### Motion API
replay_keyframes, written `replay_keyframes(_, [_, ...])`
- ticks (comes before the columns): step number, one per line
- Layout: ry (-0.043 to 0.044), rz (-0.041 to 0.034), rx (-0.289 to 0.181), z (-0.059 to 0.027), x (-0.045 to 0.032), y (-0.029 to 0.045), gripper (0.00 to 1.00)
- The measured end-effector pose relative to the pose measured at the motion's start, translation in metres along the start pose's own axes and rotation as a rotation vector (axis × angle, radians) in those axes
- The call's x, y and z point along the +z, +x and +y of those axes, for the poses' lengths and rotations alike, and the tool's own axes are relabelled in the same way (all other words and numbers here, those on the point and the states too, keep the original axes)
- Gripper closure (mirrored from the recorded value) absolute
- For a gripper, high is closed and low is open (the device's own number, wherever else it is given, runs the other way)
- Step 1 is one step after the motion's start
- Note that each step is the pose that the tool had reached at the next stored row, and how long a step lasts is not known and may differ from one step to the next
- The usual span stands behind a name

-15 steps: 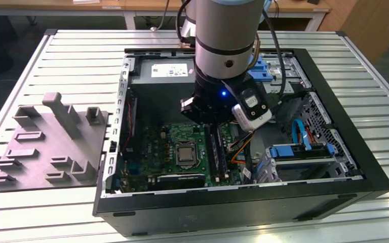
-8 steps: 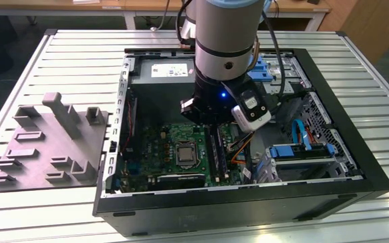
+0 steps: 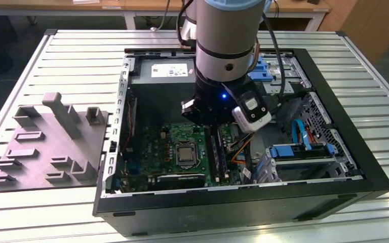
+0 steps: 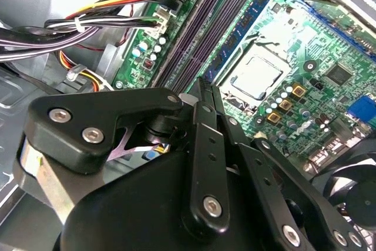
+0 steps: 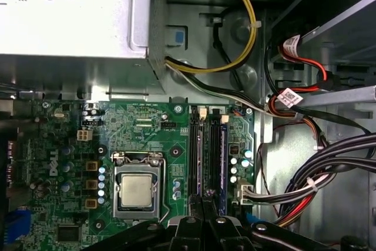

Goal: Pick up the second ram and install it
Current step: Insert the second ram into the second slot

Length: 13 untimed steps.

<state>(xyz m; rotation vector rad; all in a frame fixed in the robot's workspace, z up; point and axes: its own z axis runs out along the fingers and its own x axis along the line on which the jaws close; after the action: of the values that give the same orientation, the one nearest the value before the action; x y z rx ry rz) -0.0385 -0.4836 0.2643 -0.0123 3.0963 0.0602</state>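
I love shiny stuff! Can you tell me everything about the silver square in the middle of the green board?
The silver square is a flat, dull-shiny metal plate with rounded corners, likely the processor. It lies flat in its socket, held by a thin metal frame clamped around its edges, on the green board inside the open computer case. Nothing covers its top. The long black memory slots run beside it, not touching.
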Motion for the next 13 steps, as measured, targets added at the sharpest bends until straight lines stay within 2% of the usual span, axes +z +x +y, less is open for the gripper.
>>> replay_keyframes(13, [0.0000,0.0000,0.000,-0.0004,0.0092,-0.0014,0.89])
